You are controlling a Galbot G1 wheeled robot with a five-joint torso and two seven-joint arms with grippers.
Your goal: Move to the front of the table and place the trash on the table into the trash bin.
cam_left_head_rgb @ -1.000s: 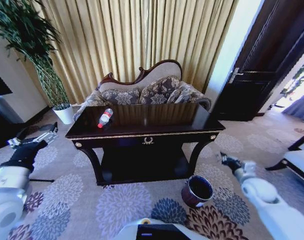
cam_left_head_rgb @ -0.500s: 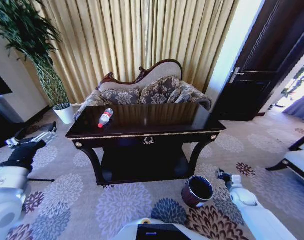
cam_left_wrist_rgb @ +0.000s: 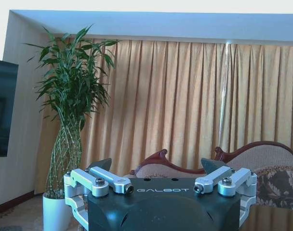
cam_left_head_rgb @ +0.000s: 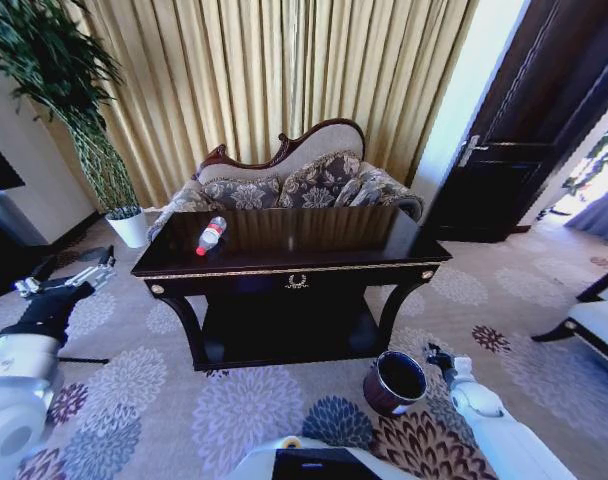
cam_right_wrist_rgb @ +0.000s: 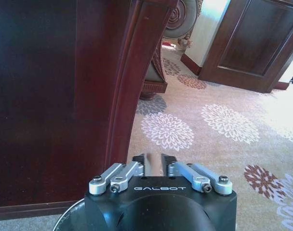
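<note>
The table [cam_left_head_rgb: 404, 250] stands straight ahead, dark and glossy, with a gold emblem on its drawer. On its left part lies the trash, a clear bottle [cam_left_head_rgb: 211, 235] with a red cap and a red-white label. The trash bin [cam_left_head_rgb: 395, 382] sits on the carpet by the table's right front leg. My right gripper [cam_left_head_rgb: 434, 355] hangs low just right of the bin; in the right wrist view this gripper [cam_right_wrist_rgb: 154, 162] is slightly open and empty, facing the table leg [cam_right_wrist_rgb: 137, 72], with the bin's rim [cam_right_wrist_rgb: 72, 217] at the edge. My left gripper [cam_left_head_rgb: 69, 276] is held left of the table, and it [cam_left_wrist_rgb: 156, 166] is open.
A patterned sofa [cam_left_head_rgb: 294, 185] stands right behind the table before gold curtains. A tall plant in a white pot [cam_left_head_rgb: 129, 228] is at the back left. A dark door [cam_left_head_rgb: 529, 140] is at the right, and a chair [cam_left_head_rgb: 599, 320] at the right edge.
My right arm has come down and inward, so its gripper is now close beside the bin. The left arm has barely moved, and the bottle lies as before.
</note>
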